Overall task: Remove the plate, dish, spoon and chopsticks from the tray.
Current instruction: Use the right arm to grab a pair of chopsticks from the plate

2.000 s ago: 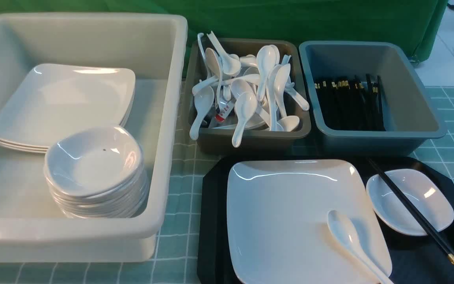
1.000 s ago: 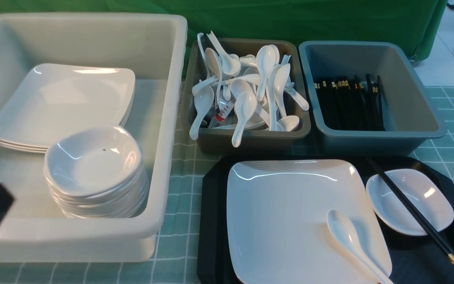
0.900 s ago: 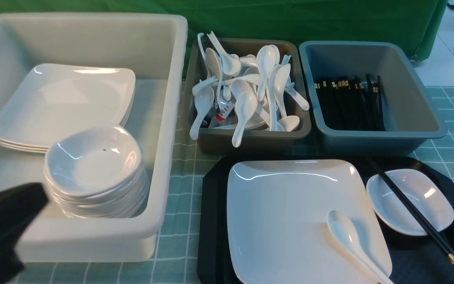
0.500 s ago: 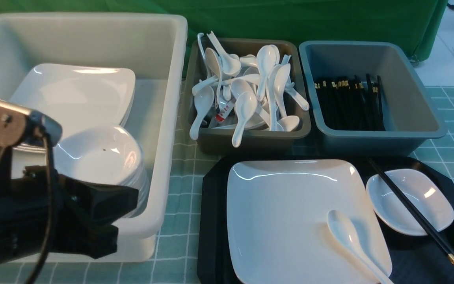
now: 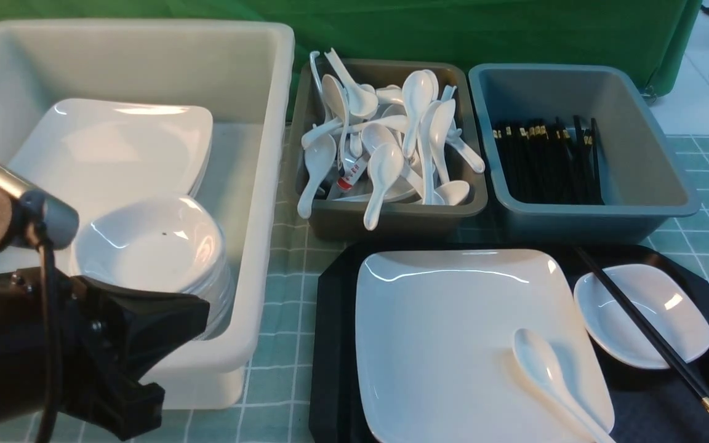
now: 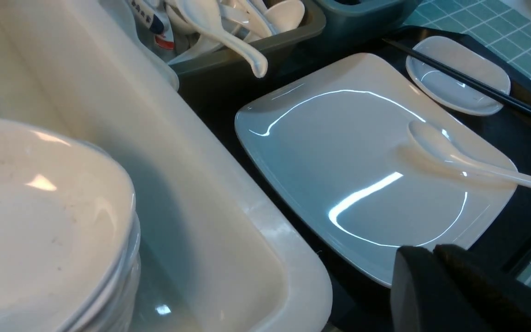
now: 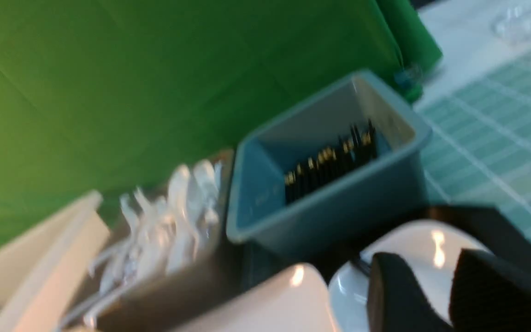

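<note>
Four items sitting on tray [image 5: 336, 344], none cleared yet.
Spoon [image 5: 536, 363] lying on plate [image 5: 440, 344], chopsticks [image 5: 637, 320] crossing dish [image 5: 674, 307]. Left fingers [image 6: 413, 290] pressed together, hovering near white bin; right fingers [image 7: 394, 299] slightly parted, empty, hanging over dish. Next likely calling for lifting chopsticks first.

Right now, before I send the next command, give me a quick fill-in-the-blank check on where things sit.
The spoon lies with its bowl on the ____.
The chopsticks rest across the ____.
The brown bin holds a heap of white ____.
The left gripper is ____.
Missing words: plate; dish; spoons; shut.
</note>
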Controlling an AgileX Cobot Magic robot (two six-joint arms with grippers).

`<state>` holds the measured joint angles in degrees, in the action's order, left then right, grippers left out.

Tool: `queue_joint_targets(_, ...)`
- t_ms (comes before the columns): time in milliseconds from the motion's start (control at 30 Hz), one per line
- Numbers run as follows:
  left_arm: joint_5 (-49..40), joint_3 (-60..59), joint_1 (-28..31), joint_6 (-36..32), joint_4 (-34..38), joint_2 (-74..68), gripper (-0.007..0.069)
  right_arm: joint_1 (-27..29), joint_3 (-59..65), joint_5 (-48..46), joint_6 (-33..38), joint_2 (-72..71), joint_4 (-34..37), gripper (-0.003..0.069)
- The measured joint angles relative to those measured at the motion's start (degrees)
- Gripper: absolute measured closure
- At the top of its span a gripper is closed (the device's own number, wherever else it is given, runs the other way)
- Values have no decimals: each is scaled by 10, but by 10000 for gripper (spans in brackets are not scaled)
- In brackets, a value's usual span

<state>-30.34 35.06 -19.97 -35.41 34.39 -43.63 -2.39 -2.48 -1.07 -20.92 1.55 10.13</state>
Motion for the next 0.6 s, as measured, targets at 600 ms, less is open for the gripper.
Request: queue_joint_targets(600,-60,0,-26,-92,44,33,612,-114,-458,-382,357,650,-4,445)
